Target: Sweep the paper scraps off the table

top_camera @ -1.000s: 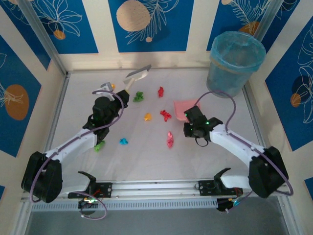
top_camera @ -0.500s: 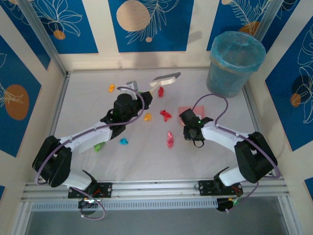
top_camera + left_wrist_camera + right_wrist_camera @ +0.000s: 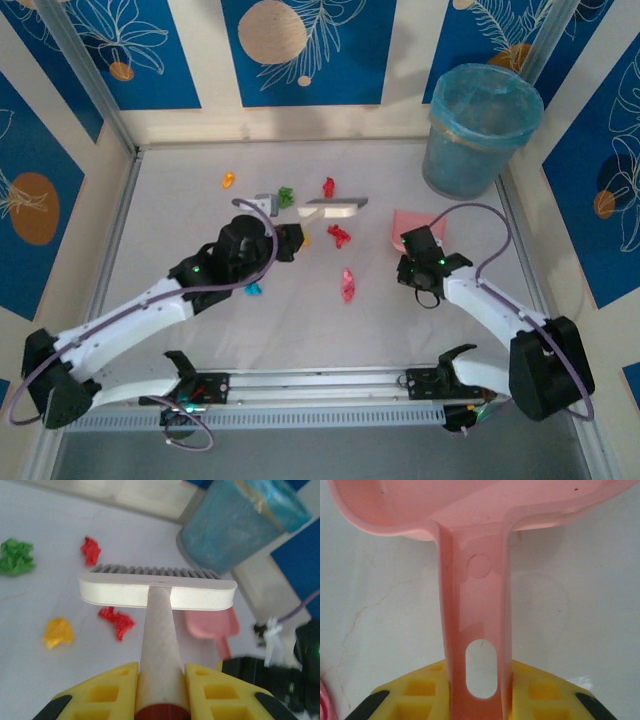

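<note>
While left pincer (image 3: 161, 687) clamps brush (image 3: 157, 591), scraps (image 3: 116, 622) lie scattered.

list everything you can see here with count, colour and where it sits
paper scraps: at least seven; two red, two orange, one each green, pink, cyan; scattered mid-table
brush: one, cream with grey bristles, table centre
dustpan: one, pink, right of centre
bin: one, blue, far right corner
table: one, white
wall panels: blue and cream, around the table
left gripper: yellow fingers, shut on brush handle
right gripper: yellow fingers, shut on dustpan handle
</note>
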